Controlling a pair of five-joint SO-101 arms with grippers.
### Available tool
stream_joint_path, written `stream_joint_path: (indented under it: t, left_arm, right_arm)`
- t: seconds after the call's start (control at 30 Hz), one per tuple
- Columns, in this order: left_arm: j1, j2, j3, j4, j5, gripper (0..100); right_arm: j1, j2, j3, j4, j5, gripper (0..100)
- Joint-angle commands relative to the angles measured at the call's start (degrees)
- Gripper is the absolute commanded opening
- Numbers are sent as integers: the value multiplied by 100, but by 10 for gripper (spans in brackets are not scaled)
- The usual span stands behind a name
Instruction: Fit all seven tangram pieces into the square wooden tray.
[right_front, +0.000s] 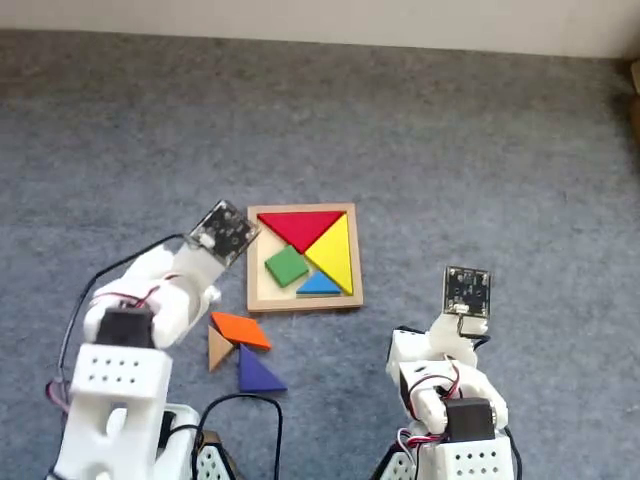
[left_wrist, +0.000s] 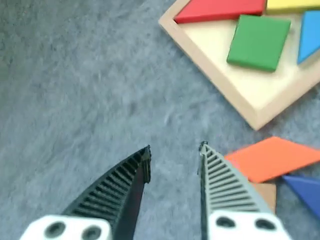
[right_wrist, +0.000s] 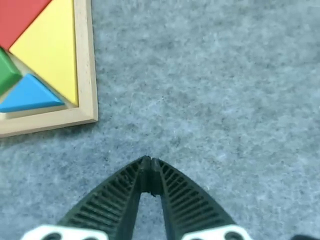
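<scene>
The square wooden tray (right_front: 300, 302) holds a red triangle (right_front: 300, 227), a yellow triangle (right_front: 335, 255), a green square (right_front: 287, 267) and a small light-blue triangle (right_front: 319, 284). On the carpet near its front left corner lie an orange parallelogram (right_front: 240, 331), a tan triangle (right_front: 218, 348) and a dark blue triangle (right_front: 257, 371). My left gripper (left_wrist: 175, 150) is open and empty over bare carpet, with the orange parallelogram (left_wrist: 272, 157) just beside one finger and the tray (left_wrist: 210, 75) ahead. My right gripper (right_wrist: 150, 161) is shut and empty on carpet, off the tray's (right_wrist: 85, 65) front right corner.
Grey carpet covers the whole work surface. The left arm (right_front: 150, 300) stands to the left of the tray, and the right arm (right_front: 450, 380) to its front right. A pale wall edge runs along the far side.
</scene>
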Motion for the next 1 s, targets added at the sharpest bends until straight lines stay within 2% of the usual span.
stream_joint_path:
  t: [0.0,0.17,0.43,0.8,0.97]
  left_arm:
    - [435,743,-277,-862,132,175]
    - [734,1437,-382,-1407,633,175]
    - [1077,2721,-1182,-1855,1187,175]
    - [1147,5156,-2756,-1829,1213,175]
    - [1121,5868,-3204,-1829,1213,175]
  right_arm:
    - [75,4,576,-101,79,9]
    - [75,4,576,-101,79,9]
    - [75,4,576,-101,79,9]
    - [84,4,576,-75,79,9]
    - [84,4,576,-75,79,9]
